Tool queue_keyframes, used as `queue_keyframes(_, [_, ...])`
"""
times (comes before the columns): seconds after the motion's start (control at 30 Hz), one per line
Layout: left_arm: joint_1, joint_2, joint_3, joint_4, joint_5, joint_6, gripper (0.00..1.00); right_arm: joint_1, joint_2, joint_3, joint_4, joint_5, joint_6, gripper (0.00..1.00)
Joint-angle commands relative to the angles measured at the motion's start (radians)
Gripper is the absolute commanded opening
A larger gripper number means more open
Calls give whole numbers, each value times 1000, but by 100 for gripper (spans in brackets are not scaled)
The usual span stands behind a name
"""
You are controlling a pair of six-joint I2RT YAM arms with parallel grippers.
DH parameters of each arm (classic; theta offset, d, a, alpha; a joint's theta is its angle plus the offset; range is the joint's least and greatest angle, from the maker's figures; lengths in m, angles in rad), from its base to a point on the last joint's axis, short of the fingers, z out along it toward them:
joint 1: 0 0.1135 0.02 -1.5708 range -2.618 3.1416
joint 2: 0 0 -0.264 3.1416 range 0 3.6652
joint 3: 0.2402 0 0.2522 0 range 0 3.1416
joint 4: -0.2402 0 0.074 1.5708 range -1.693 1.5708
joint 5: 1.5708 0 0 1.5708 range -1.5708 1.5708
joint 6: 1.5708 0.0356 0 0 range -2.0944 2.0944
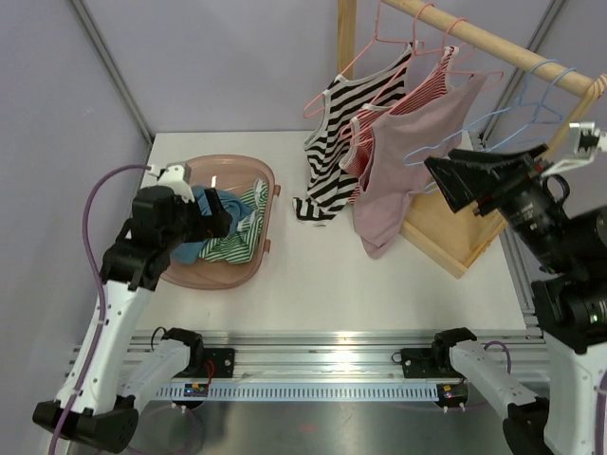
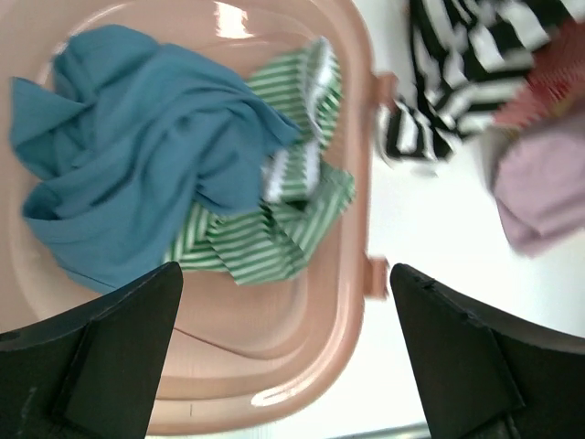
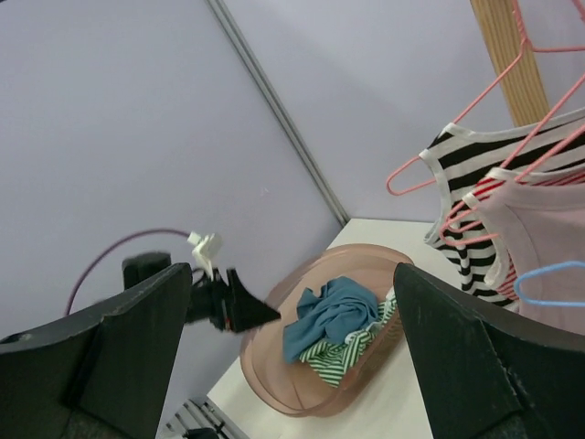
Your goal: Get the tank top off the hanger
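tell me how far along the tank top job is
Done: a blue top and a green striped top lie in the basket, and blue hangers hang bare. In hand: nothing; the left gripper is open over the basket, the right gripper open by the rack. Left: black striped tank top, red striped tank top and pink tank top, all on hangers.

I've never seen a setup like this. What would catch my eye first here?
Probably the wooden rack at the back right, where a black-and-white striped tank top, a red-striped one and a pink one hang in a row. Next comes the pink tub on the table's left, holding a crumpled blue garment and a green-striped one, with the left claw open above it.
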Motion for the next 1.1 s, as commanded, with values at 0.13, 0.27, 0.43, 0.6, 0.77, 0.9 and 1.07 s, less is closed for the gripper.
queue_keyframes(0.13, [-156, -244, -171, 41, -21, 30, 99, 1, 280, 200, -19, 81, 34, 92])
queue_keyframes(0.27, [-161, -333, -250, 91, -30, 27, 99, 3, 425, 360, -157, 275, -3, 87])
queue_keyframes(0.43, [-161, -302, -264, 69, -82, 10, 99, 23, 505, 446, -233, 518, -47, 87])
queue_keyframes(0.6, [-163, -325, -276, 76, -70, 8, 99, 66, 607, 492, -254, 673, -106, 87])
queue_keyframes(0.77, [-163, -320, -279, 79, -59, 10, 99, 106, 686, 509, -226, 805, -133, 84])
queue_keyframes(0.9, [-169, -310, -281, 79, -53, 10, 99, 144, 792, 601, -246, 866, -182, 80])
queue_keyframes(1.07, [-204, -307, -282, 76, -70, 9, 99, 184, 995, 832, -332, 992, -245, 77])
